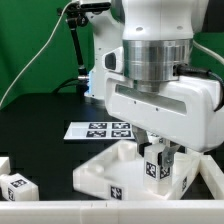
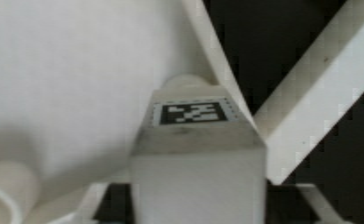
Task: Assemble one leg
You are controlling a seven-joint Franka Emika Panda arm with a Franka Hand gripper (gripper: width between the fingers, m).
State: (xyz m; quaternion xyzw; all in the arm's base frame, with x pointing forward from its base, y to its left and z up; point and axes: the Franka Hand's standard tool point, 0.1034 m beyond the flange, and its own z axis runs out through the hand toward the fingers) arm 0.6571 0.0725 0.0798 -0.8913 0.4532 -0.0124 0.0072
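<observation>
Legs come first as you scan the exterior view from its left: two loose posts, one [image 1: 5,165] at nine o'clock on the frame's edge and another [image 1: 17,188] at eight o'clock, both on the black table [image 1: 40,125]. Moving toward centre, you see the marker board [image 1: 100,129] lying flat just behind the white panel [image 1: 105,175], which sits at six o'clock. Right of centre, at about five o'clock, your gripper [image 1: 156,160] is clamped on the leg [image 1: 153,167], holding it upright over the panel's corner nearest the exterior view's front. In the wrist view you see that leg [image 2: 193,150] with its tag facing the camera, against the panel [image 2: 63,90].
</observation>
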